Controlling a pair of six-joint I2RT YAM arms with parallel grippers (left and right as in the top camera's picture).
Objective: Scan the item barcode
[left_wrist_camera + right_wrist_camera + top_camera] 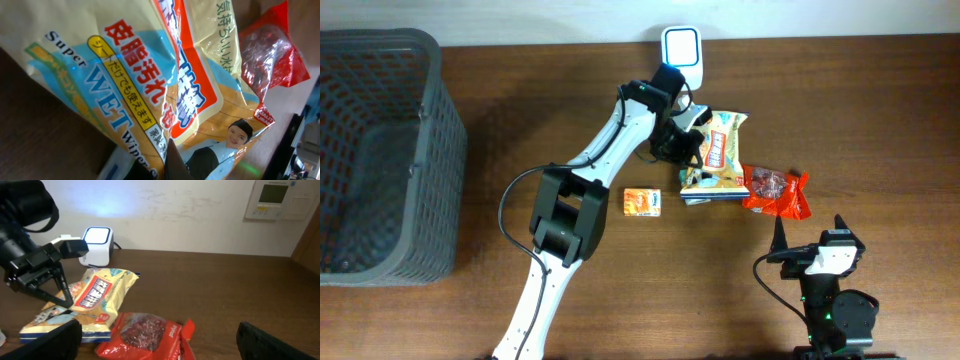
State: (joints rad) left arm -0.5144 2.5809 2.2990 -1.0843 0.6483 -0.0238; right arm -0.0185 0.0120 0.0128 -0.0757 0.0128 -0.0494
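A yellow wet-wipes pack (722, 150) lies on the table, just in front of the white barcode scanner (681, 47). My left gripper (682, 142) is at the pack's left edge, shut on a fold of its wrapper. In the left wrist view the two dark fingertips (175, 162) pinch the printed film of the pack (150, 90). No barcode shows in any view. My right gripper (817, 252) stands open near the front edge, with nothing between its fingers (50, 340); it faces the pack (95, 300) and the scanner (97, 245).
A red snack bag (777, 190) lies against the pack's right side, close in front of the right gripper (157, 345). A small orange box (642, 202) sits left of the pack. A grey plastic bin (380, 150) fills the far left.
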